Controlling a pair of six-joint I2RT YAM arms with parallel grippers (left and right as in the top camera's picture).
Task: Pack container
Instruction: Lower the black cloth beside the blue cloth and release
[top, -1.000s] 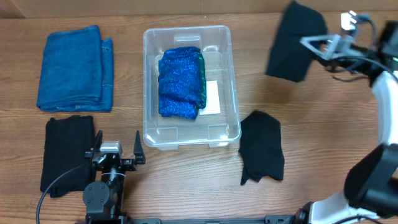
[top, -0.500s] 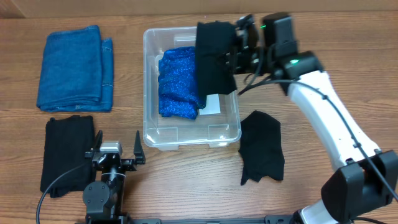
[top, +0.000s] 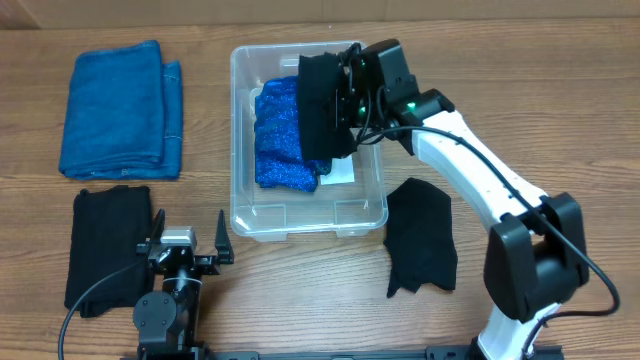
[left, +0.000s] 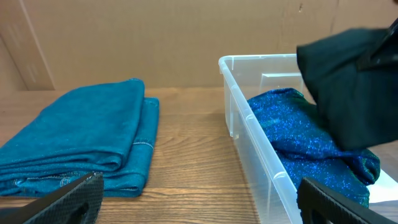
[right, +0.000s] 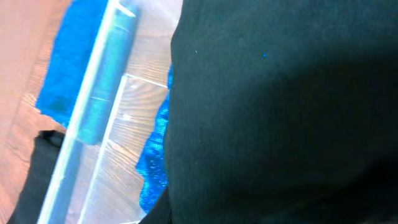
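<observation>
The clear container stands at the table's middle with a glittery blue cloth lying in it. My right gripper hangs over the container's far right part, shut on a black cloth that drapes down over the blue one. That black cloth fills the right wrist view and hides the fingers; the container rim shows beside it. My left gripper rests near the front edge, open and holding nothing. Its view shows the container wall, the glittery cloth and the hanging black cloth.
A folded blue towel lies at the far left, also in the left wrist view as the blue towel. A folded black cloth lies front left beside the left gripper. Another black cloth lies right of the container.
The right arm has swung from the far right to above the container, carrying the black cloth leftward over the blue one. The left arm has not moved.
</observation>
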